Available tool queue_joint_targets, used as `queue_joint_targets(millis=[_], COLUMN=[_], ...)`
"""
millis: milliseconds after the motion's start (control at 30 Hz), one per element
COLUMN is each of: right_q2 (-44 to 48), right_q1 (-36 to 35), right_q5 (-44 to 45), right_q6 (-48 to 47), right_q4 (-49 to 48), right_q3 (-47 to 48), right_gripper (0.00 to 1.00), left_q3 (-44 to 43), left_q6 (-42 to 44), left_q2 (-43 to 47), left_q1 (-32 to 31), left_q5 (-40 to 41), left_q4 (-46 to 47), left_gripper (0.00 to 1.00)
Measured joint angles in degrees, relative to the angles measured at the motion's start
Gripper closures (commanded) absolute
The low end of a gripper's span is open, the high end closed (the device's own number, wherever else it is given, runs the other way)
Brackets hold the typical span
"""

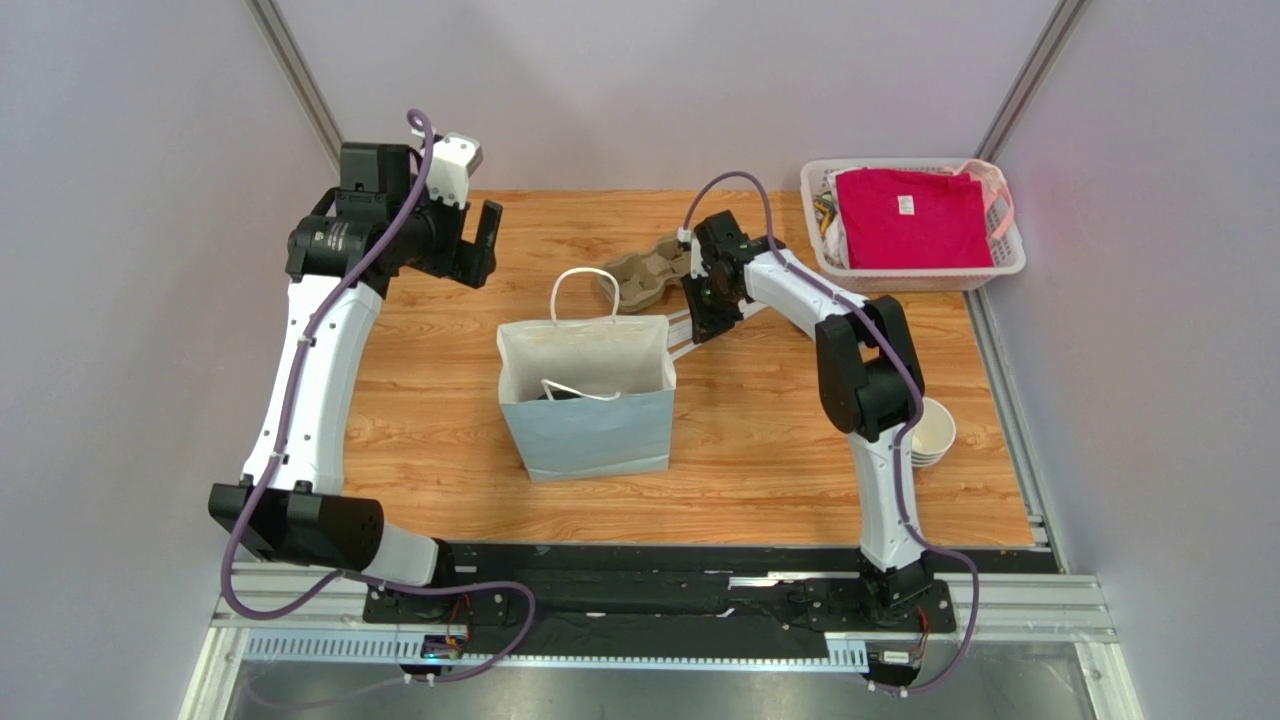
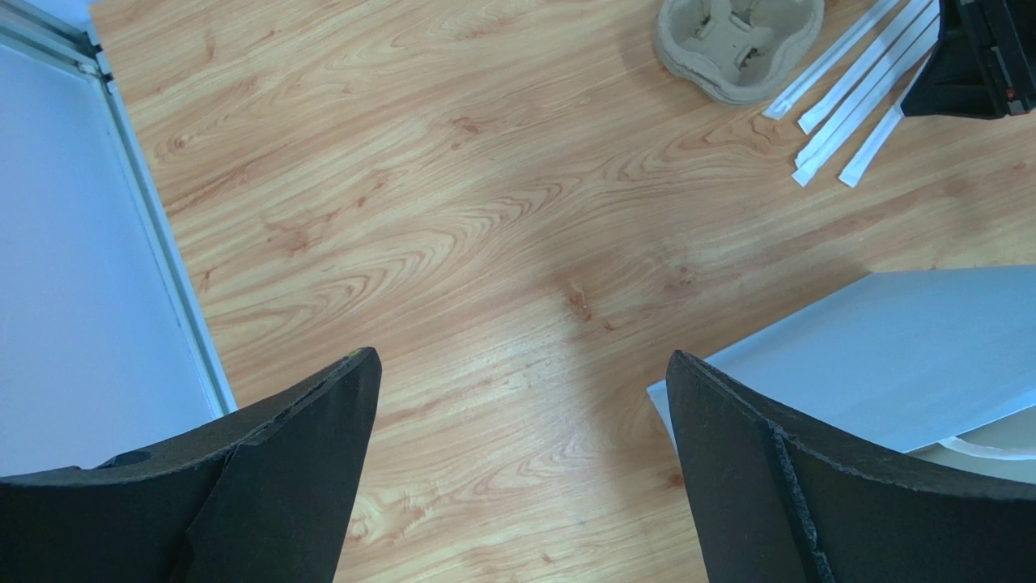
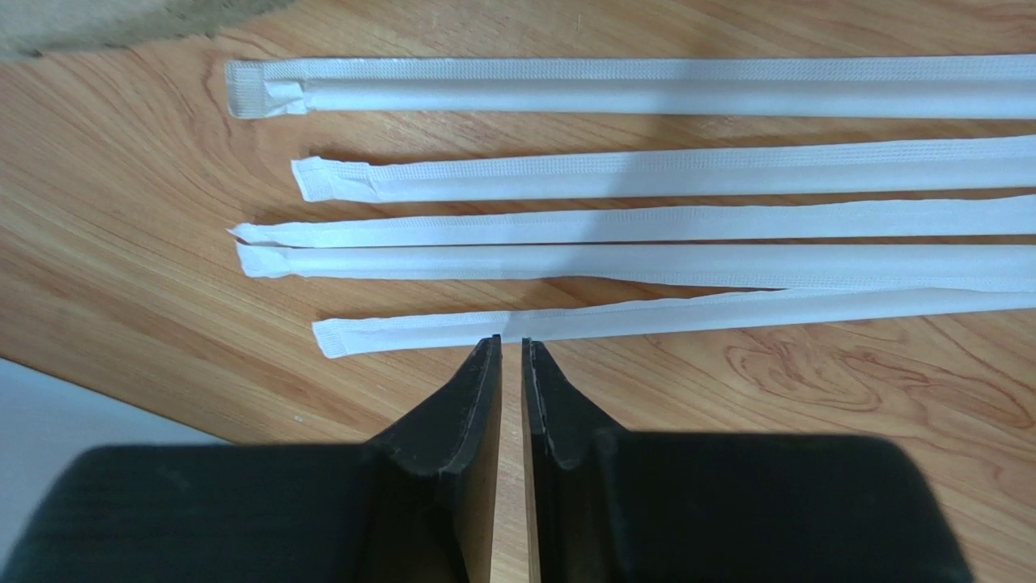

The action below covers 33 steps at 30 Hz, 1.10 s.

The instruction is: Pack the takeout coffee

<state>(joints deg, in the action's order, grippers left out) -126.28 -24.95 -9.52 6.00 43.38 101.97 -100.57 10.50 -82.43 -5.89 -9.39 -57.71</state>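
Observation:
The takeout coffee is out of view in every frame. A pale blue paper bag (image 1: 589, 405) stands open at the table's middle, and its side shows in the left wrist view (image 2: 900, 352). My left gripper (image 1: 481, 240) hovers at the back left, open wide over bare wood (image 2: 519, 355). My right gripper (image 1: 700, 323) is low behind the bag's right corner. Its jaws are all but shut with only a thin slit, and its tips (image 3: 511, 340) touch the nearest of several white wrapped straws (image 3: 632, 225). Nothing sits between them.
A brown pulp cup carrier (image 1: 646, 278) lies behind the bag, next to the straws (image 2: 851, 85). A stack of lidless cups (image 1: 932, 432) stands by the right arm. A white basket (image 1: 912, 275) with a red shirt (image 1: 909, 218) fills the back right corner.

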Motion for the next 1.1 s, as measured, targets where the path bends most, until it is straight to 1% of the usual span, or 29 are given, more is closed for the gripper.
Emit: queue_joint_targets(millis=[267,367,433,467,667,867,967,1100], right_q2=[0.59,1.70,3.19,3.69,4.66,4.09,2.82,0.20], right_q1=[0.07,0.35,0.42,0.42,0.46,0.46,0.46,0.46], right_q5=[-0.02,-0.63,-1.22,-1.46,-1.64,1.18,2.23,2.91], right_q6=[-4.96,-6.64,-6.82,-6.40,-0.76,3.87,6.08,7.67], right_q4=[0.24,0.42,0.98,1.29,1.64,0.96,0.31,-0.02], right_q3=[-3.82,-5.44,-7.45,-8.02,-7.02,-2.78,-0.02,1.22], right_gripper=[0.85,0.81,0.74,0.71,0.68,0.68,0.68,0.69], left_q3=[0.00,0.02,0.04,0.04,0.13,0.94,1.49,2.25], left_q6=[0.09,0.15,0.15,0.15,0.15,0.13,0.13,0.11], left_q2=[-0.24,-0.24,-0.24,-0.24,-0.24,-0.24,-0.24,-0.24], left_q1=[0.00,0.00,0.00,0.00,0.04,0.04,0.04,0.04], left_q5=[0.02,0.02,0.02,0.02,-0.02,-0.09,-0.13,-0.15], left_q4=[0.00,-0.02,-0.02,-0.02,0.00,0.07,0.13,0.13], left_gripper=[0.05,0.05,0.05,0.05,0.05,0.05,0.05,0.05])
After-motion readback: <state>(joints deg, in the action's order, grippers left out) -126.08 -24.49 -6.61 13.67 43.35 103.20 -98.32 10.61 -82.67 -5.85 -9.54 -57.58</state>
